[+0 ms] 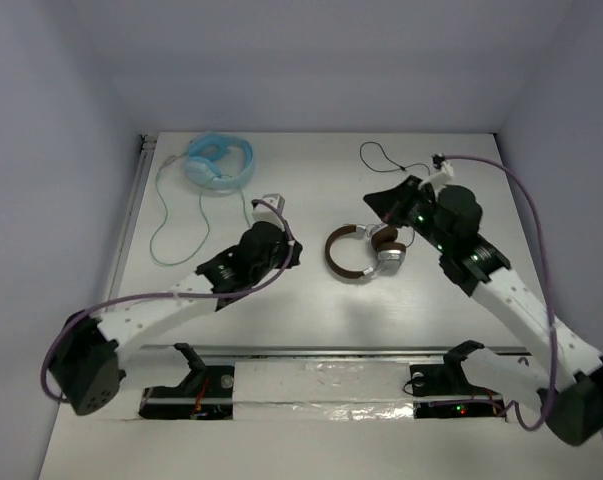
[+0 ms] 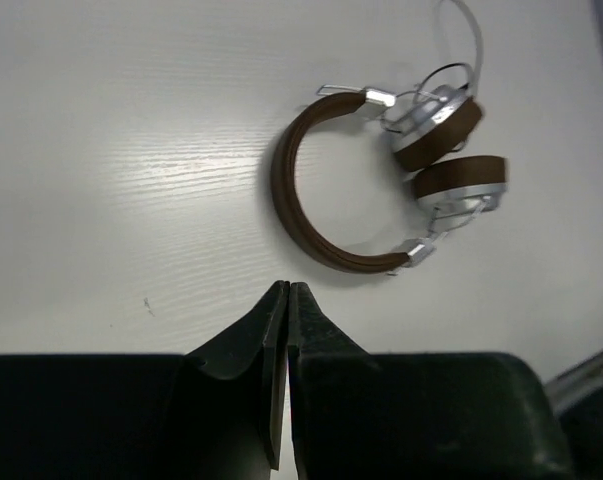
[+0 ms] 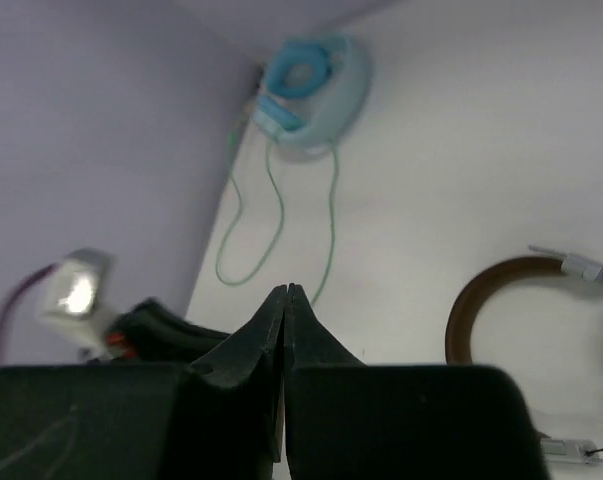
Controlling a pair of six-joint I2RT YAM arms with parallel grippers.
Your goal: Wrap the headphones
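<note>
The headphones [image 1: 338, 256] lie flat at mid-table, brown headband to the left, silver earcups with brown pads [image 1: 386, 247] to the right. Their thin black cable [image 1: 381, 160] loops at the back right and passes behind my right arm. My left gripper [image 1: 297, 254] is shut and empty, just left of the headband. In the left wrist view the headphones [image 2: 299, 215] lie just beyond its shut tips [image 2: 287, 286]. My right gripper [image 1: 379, 198] is shut and empty, above the table behind the earcups. The right wrist view shows its tips [image 3: 287, 288] and part of the headband [image 3: 468, 303].
A light blue headset [image 1: 219, 162] with a pale green cable [image 1: 163, 225] lies at the back left, also in the right wrist view [image 3: 311, 88]. White walls enclose the table. A foil-covered strip [image 1: 321, 385] runs along the near edge between the arm bases.
</note>
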